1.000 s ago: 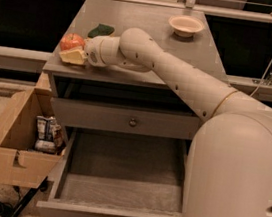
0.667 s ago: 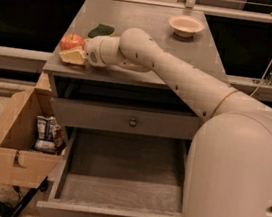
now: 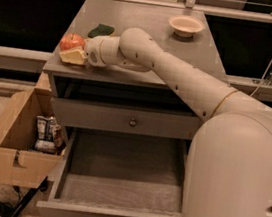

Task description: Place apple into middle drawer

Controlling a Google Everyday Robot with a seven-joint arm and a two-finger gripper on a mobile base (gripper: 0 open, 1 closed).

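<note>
Nothing is visibly shifting between the earlier views and this one. The arm is holding the same reach across the counter, and the apple is not budging.

Below and to the left of the gripper [image 3: 76, 54], a cardboard box [image 3: 17, 136] is standing on the floor, out of the way. The apple [image 3: 70, 41] is sitting on the counter's near-left corner, right against the gripper's tip on its upper left. I cannot tell how far the claw is open or whether it has hold of the fruit. It is probably lingering there to secure a grasp before lifting.

Behind it to the right a green object [image 3: 101, 30] is lying. Further right, well apart, a bowl [image 3: 186, 25] is resting. Below and to the right, the middle drawer [image 3: 121, 179] is standing pulled out and bare, ready to take the apple.
</note>
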